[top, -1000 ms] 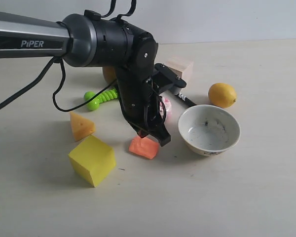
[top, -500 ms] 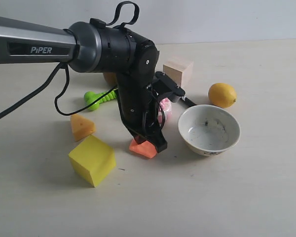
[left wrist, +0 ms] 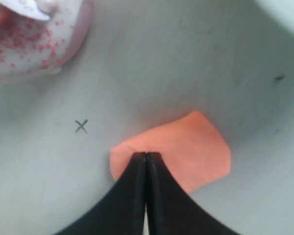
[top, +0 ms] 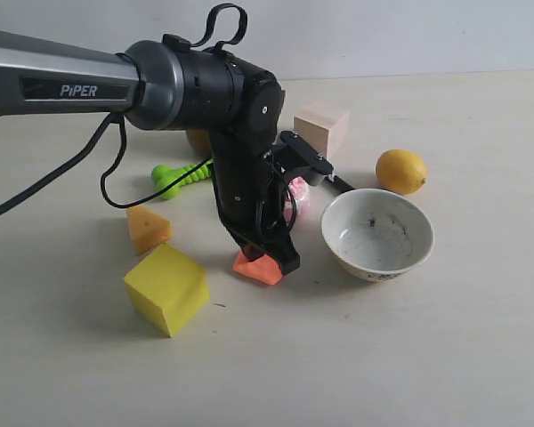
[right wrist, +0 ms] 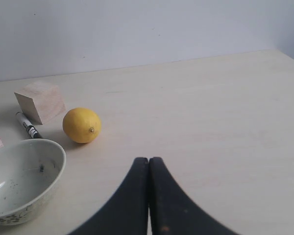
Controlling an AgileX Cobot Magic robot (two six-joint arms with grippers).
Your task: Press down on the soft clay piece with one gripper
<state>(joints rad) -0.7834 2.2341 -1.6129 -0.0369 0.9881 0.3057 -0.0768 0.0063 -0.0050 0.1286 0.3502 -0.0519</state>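
Note:
The soft clay piece is a small flat orange-salmon slab on the table, between the yellow cube and the white bowl. My left gripper points straight down with its black jaws shut together, tips resting on the clay's top. In the left wrist view the shut left gripper touches the clay near one edge, with a slight dent there. My right gripper is shut and empty, above bare table, away from the clay.
Around the clay stand a yellow cheese wedge, a pink strawberry cake behind the arm, a green toy, a wooden block, a lemon and a black marker. An x mark is drawn on the table.
The left arm has come down and shifted a little to the right; its shut tips now sit on the clay, which looks flatter and more covered than a second ago.

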